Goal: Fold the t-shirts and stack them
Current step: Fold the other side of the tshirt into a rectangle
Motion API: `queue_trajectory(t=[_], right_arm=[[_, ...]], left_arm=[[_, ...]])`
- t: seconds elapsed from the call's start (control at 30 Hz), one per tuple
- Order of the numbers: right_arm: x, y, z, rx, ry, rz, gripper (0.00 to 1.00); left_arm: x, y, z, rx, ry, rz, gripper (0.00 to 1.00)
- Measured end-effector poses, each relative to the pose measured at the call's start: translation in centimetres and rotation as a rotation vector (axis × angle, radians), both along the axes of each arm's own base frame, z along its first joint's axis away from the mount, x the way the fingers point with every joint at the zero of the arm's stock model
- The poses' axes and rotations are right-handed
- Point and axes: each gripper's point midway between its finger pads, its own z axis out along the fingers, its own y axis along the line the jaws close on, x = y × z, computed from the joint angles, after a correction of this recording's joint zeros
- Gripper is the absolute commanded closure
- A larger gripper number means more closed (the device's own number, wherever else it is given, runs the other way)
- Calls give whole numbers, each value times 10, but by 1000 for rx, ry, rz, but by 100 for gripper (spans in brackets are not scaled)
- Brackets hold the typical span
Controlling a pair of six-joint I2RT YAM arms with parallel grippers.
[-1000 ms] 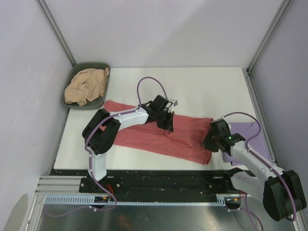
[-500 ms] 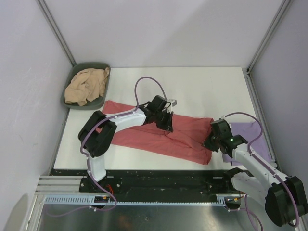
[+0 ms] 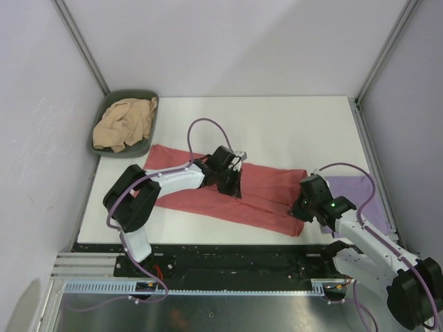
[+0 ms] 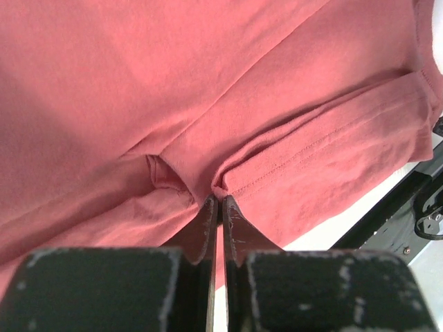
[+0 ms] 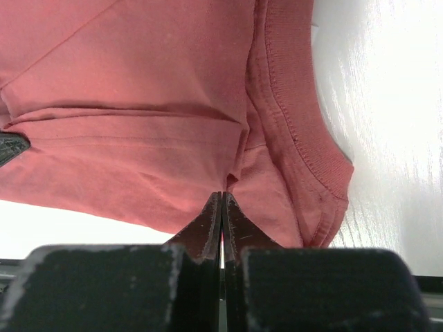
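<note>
While right end effector (image 5: 221,198) pinches salmon-red t-shirt (image 5: 138,83) edge, white table (image 5: 391,104) beyond

No legible text, label, brand or number anywhere — not in any view.

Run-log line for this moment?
folding salmon-red t-shirt | left gripper shut on its middle | right gripper shut on collar end | tan t-shirt in bin | lavender t-shirt far right

Soft matt cloth, scuffed black plastic

The salmon-red cotton t-shirt (image 4: 173,90) is soft matt knit, with a ribbed collar and stitched hems. My left end effector (image 4: 220,204) and right end effector (image 5: 221,200) are matt black plastic, scuffed grey. The white counter (image 5: 394,104) has faint grain and a slight sheen.
</note>
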Motion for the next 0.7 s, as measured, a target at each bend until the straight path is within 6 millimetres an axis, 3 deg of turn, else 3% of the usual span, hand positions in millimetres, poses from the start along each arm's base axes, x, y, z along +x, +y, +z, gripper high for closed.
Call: queue_trajectory(t=[0.2, 0.33, 0.5, 0.6, 0.7], right_arm=[[-4, 2, -1, 1, 11, 6, 98], [-5, 3, -1, 2, 17, 5, 94], [-8, 3, 1, 14, 20, -9, 69], [-12, 5, 3, 28, 26, -17, 56], [-19, 7, 4, 45, 40, -31, 49]], left_arm=[[-6, 7, -5, 20, 4, 22, 94], [-9, 11, -8, 32, 8, 32, 81], [-10, 12, -6, 33, 4, 33, 55], [-9, 10, 5, 11, -16, 29, 49], [-8, 6, 23, -28, -41, 24, 48]])
